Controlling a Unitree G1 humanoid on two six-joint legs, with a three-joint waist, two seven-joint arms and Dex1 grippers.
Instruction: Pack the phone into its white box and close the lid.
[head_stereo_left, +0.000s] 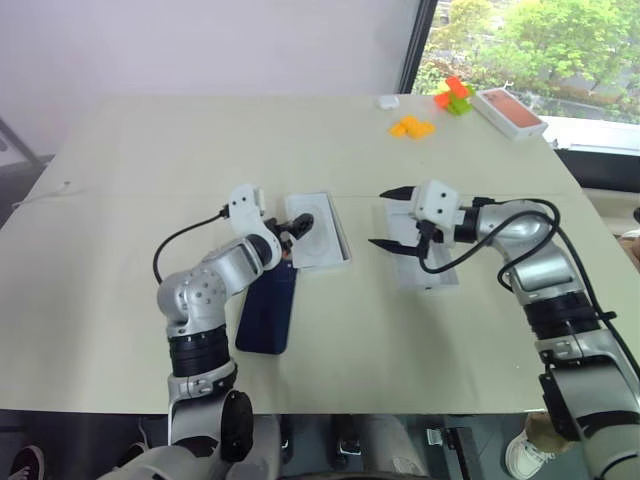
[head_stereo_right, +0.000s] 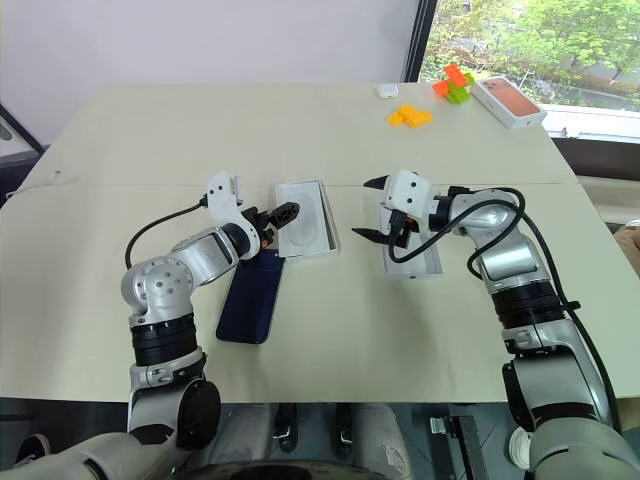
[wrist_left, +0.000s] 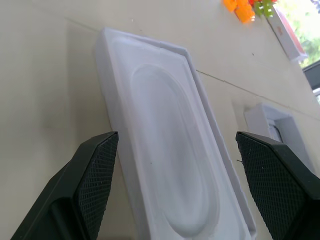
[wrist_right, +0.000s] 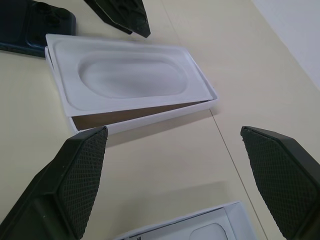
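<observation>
The phone (head_stereo_left: 268, 310) lies flat on the table (head_stereo_left: 120, 200), back side up, closer to the near edge than to the far edge and a little to the left of the middle. Its far end is just under the left gripper (head_stereo_left: 300, 232), whose jaws stand apart and hold nothing. Directly beyond the phone lies the white box (head_stereo_left: 340, 240), and a thin white insert (wrist_left: 170, 175) with an oval recess sits on top of it; in the right wrist view this insert lies a little tilted, so a brown gap shows under one long side. The left fingers (wrist_left: 95, 165) stand on both sides of the insert without touching it.

To the right of the box, near the middle of the table, is the right gripper (head_stereo_right: 372, 208), also with its jaws wide apart and empty. It hangs over another white piece, the lid (head_stereo_right: 425, 262), which lies flat on the table.

At the far right corner of the table are some orange and green blocks (head_stereo_left: 452, 95), small yellow-orange pieces (head_stereo_left: 411, 127) and a box with an orange-pink top (head_stereo_left: 510, 111).
</observation>
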